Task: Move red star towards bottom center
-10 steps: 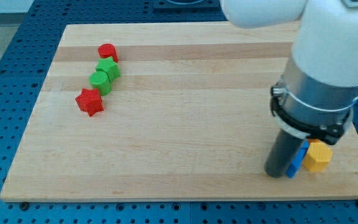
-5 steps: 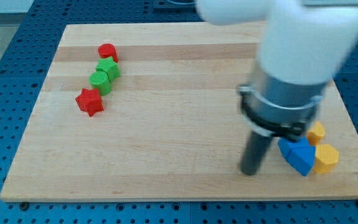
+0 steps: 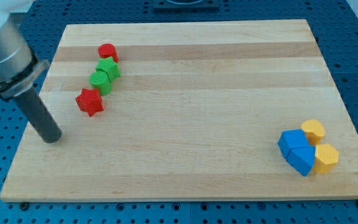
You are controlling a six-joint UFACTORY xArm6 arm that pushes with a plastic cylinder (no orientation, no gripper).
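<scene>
The red star [image 3: 89, 101] lies on the wooden board [image 3: 185, 118] at the upper left, at the lower end of a short column of blocks. My tip [image 3: 52, 138] rests on the board to the lower left of the red star, a clear gap apart from it. Above the star are two green blocks [image 3: 100, 81] [image 3: 109, 68] touching each other, then a red cylinder [image 3: 107, 52].
At the lower right are two blue blocks [image 3: 291, 142] [image 3: 302, 160] pressed together, a yellow block [image 3: 315, 130] and a yellow hexagonal block [image 3: 325, 159] beside them. The arm's grey body [image 3: 2, 46] overhangs the board's left edge.
My tip has swept from the lower right, beside the blue and yellow blocks, across the board to the left side near the red star. The red star has not moved.
</scene>
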